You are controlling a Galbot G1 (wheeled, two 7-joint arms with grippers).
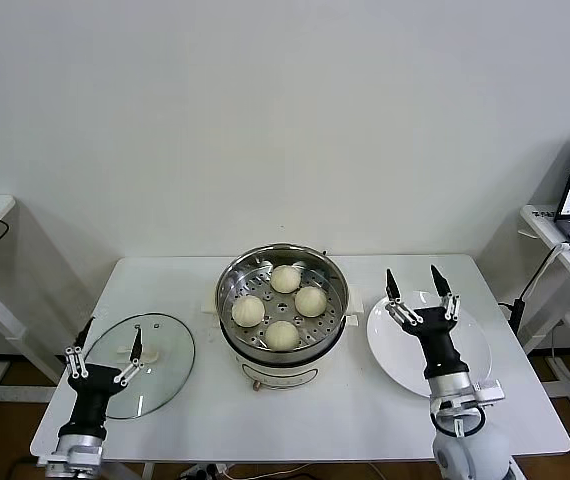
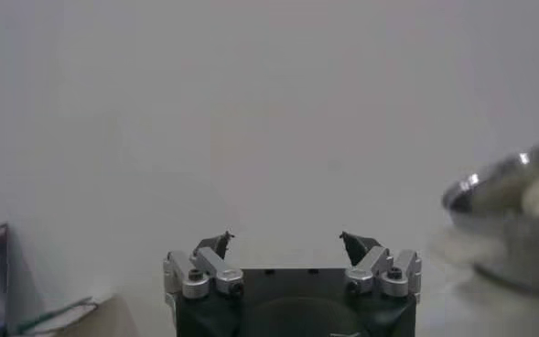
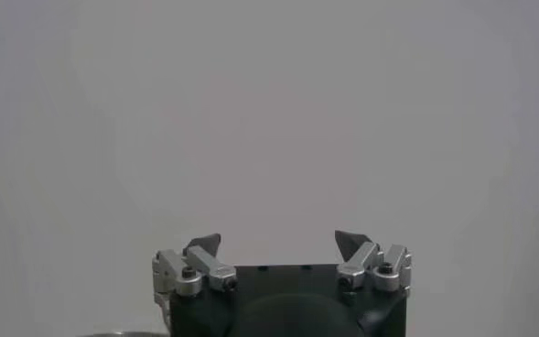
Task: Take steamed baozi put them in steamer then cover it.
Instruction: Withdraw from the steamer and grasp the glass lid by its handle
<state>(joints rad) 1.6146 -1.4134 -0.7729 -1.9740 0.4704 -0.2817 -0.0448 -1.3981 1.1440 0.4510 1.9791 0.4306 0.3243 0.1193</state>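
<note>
1. Head view: four baozi [image 1: 282, 307] sit on the perforated tray inside the steamer [image 1: 233, 277], which stands uncovered at the middle of the table [image 1: 295, 420].
2. The cover [image 1: 165, 375] lies flat on the table to the robot's left of the steamer, its white handle up.
3. The left gripper [image 1: 111, 346] hangs over the near side of the cover with its fingers spread wide and holding nothing; the left wrist view shows the same gap between the fingertips, with the steamer's rim off to one side.
4. The right gripper [image 1: 417, 284] stands above the bare white plate [image 1: 470, 358] on the robot's right, fingers likewise spread and empty.
5. With the plate bare and every bun in the pot, loading appears done; covering is the step in hand.
6. The next move likely calls for the left gripper to drop onto the handle, pinch it, lift the cover level and set it squarely on the steamer's rim.
</note>
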